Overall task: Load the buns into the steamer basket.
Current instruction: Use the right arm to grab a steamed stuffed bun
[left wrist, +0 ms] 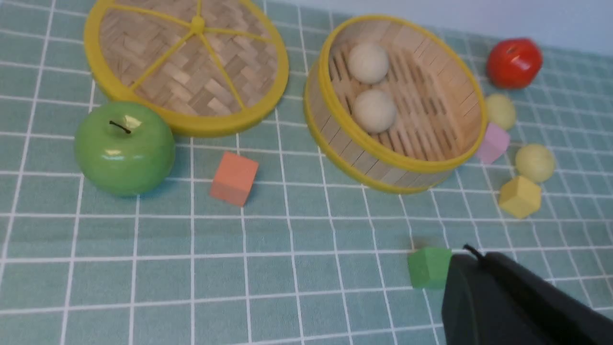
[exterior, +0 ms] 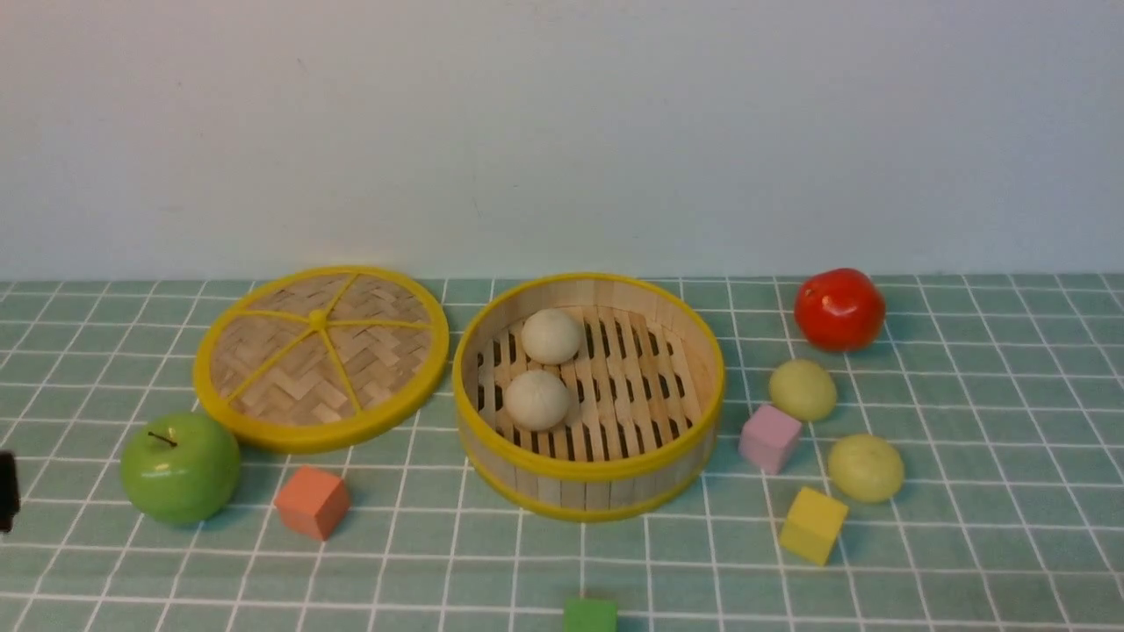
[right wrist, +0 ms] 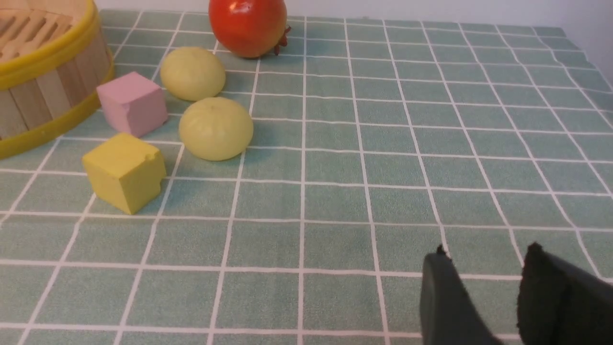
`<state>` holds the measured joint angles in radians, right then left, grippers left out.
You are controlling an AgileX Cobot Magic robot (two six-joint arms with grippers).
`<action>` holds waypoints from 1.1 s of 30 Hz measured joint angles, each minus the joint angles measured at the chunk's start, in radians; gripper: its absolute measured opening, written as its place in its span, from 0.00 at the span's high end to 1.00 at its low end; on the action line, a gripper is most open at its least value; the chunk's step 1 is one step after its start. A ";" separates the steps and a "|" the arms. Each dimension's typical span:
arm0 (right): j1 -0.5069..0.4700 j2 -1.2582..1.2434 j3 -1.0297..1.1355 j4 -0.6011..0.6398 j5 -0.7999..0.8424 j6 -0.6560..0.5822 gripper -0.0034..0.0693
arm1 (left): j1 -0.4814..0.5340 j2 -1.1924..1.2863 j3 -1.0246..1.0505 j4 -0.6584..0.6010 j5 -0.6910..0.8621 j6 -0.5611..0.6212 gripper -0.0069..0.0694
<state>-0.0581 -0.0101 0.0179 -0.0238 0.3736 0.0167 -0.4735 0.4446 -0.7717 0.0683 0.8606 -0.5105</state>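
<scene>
Crowding is the hazard: 2 off-white buns (exterior: 536,399) sit in the steamer basket (exterior: 588,483), while 2 yellow-green buns (exterior: 865,467) lie just right of it, close beside a pink cube (exterior: 769,438) and a yellow cube (exterior: 813,524), where a finger may nudge one rolling. The right gripper (right wrist: 486,251) hangs slightly parted and empty (the left gripper (left wrist: 483,282) is shut).

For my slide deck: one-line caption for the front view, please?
Two off-white buns sit in the steamer basket; two yellow-green buns lie on the cloth to its right.
</scene>
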 joint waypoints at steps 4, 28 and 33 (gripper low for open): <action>0.000 0.000 0.000 0.000 0.000 0.000 0.62 | 0.000 -0.138 0.113 0.001 -0.073 -0.024 0.93; 0.000 0.000 0.000 0.000 0.000 0.000 0.62 | 0.000 -0.175 0.163 -0.010 -0.142 -0.121 0.93; 0.000 0.000 0.000 0.000 0.000 0.000 0.62 | 0.000 -0.175 0.163 -0.010 -0.191 -0.128 0.93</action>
<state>-0.0581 -0.0101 0.0179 -0.0238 0.3736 0.0167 -0.4735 0.2693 -0.6090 0.0579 0.6695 -0.6387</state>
